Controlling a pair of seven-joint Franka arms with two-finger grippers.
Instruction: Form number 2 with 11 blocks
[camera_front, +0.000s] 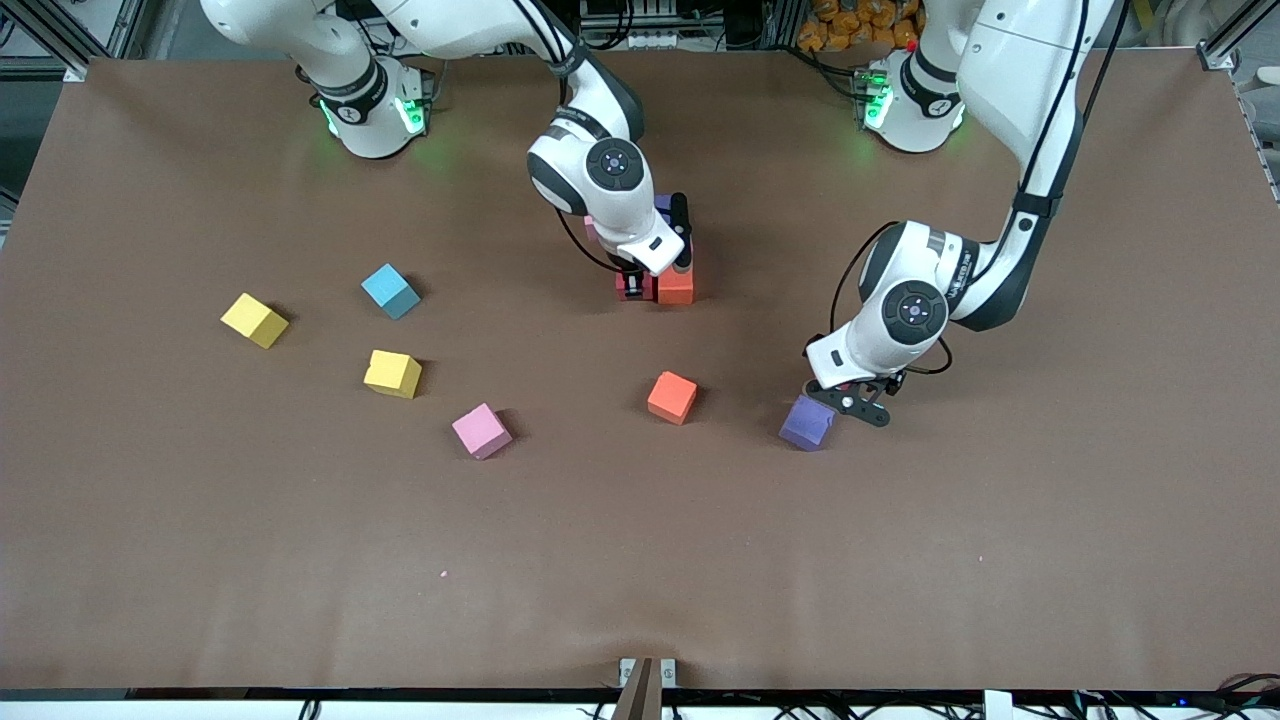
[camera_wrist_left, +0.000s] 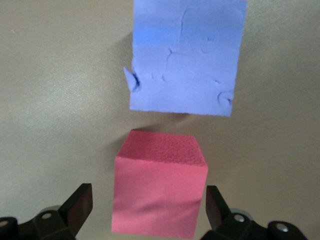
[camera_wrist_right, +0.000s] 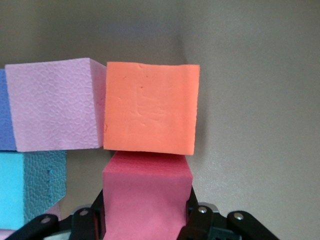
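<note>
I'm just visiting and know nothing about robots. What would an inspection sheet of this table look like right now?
Surface: brown table, matte covering.
Job's things: cluster of touching cubes toward the arms' bases; loose cubes spread nearer the camera, among them a purple cube.
Clutter: tiny pale speck.
Hands: right hand shut on a red cube, which sits against the cluster's orange cube; left hand open around a second red cube, beside the purple cube.
Cables: black cables loop at both wrists.
Surroundings: metal framing at the table's corners.
</note>
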